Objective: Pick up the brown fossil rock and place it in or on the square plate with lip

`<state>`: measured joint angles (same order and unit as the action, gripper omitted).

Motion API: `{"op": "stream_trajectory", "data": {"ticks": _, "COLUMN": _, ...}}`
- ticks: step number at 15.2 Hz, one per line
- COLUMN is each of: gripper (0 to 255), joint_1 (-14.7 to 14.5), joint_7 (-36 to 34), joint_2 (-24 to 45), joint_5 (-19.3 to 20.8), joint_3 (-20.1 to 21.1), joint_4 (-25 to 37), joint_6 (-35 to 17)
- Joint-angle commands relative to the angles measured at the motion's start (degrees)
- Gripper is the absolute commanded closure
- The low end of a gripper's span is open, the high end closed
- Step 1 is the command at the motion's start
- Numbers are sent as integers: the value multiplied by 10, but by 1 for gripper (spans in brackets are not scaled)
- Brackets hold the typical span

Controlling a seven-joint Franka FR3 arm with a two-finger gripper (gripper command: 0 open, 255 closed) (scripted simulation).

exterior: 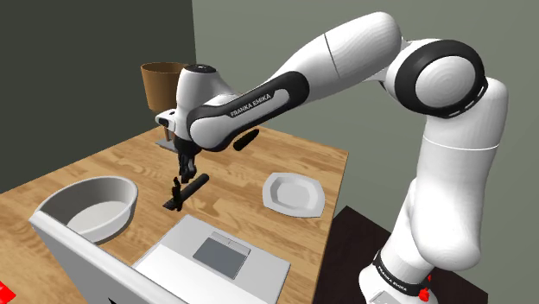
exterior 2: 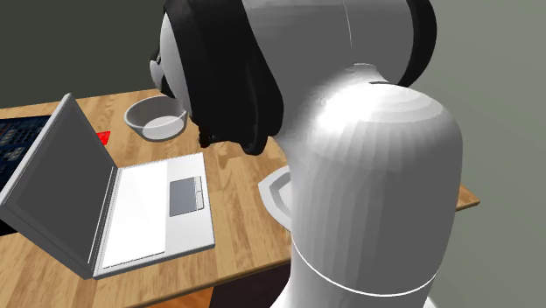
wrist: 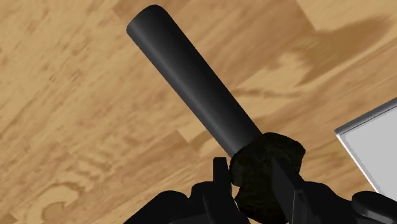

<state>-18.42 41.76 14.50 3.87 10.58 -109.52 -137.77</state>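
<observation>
The gripper (wrist: 251, 177) is closed on the rock (wrist: 270, 153): in the wrist view its two black fingers (wrist: 220, 184) press the dark, lumpy rock from both sides, so I judge that the grasp is made. The rock looks very dark, nearly black, more than brown. Just beside it lies a black cylinder (wrist: 191, 83), whose near end seems to touch the rock or to pass just behind it; I cannot tell which. In the shoulder view the gripper (exterior: 177, 197) hangs low over the wooden table (exterior: 242, 173), fingers pointing down, with the cylinder (exterior: 197, 182) next to it. Whether the rock is already off the wood or rests on it I cannot tell. The white plate (exterior: 294, 194) lies well apart from the gripper, towards the shoulder view's right, and nothing is on it. A grey laptop (exterior: 220, 255) stands open near the gripper, and a white bowl (exterior: 52, 203) is further to that view's left. So the first part, taking the rock, looks done. What is left, I think, is to lift it free of the cylinder, carry it across to the plate, and let it go there.
</observation>
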Motion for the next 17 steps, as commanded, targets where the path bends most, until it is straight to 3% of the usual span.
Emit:
{"op": "stream_trajectory", "data": {"ticks": 1, "gripper": 255, "joint_1": 0, "joint_7": 0, "joint_2": -8, "joint_5": -2, "joint_3": 1, "joint_4": 6, "joint_6": 14}}
{"op": "stream_trajectory", "data": {"ticks": 4, "gripper": 255, "joint_1": 19, "joint_7": 31, "joint_2": -66, "joint_5": -24, "joint_3": -1, "joint_4": -73, "joint_6": -8}}
{"op": "stream_trajectory", "data": {"ticks": 5, "gripper": 255, "joint_1": 13, "joint_7": 20, "joint_2": -48, "joint_5": -16, "joint_3": 0, "joint_4": -49, "joint_6": -3}}
{"op": "stream_trajectory", "data": {"ticks": 6, "gripper": 0, "joint_1": 12, "joint_7": 20, "joint_2": -48, "joint_5": -16, "joint_3": 0, "joint_4": -49, "joint_6": -3}}
{"op": "stream_trajectory", "data": {"ticks": 13, "gripper": 0, "joint_1": -61, "joint_7": -43, "joint_2": 118, "joint_5": 57, "joint_3": 10, "joint_4": 233, "joint_6": 220}}
{"op": "stream_trajectory", "data": {"ticks": 17, "gripper": 0, "joint_1": -61, "joint_7": -45, "joint_2": 129, "joint_5": 60, "joint_3": 8, "joint_4": 219, "joint_6": 195}}
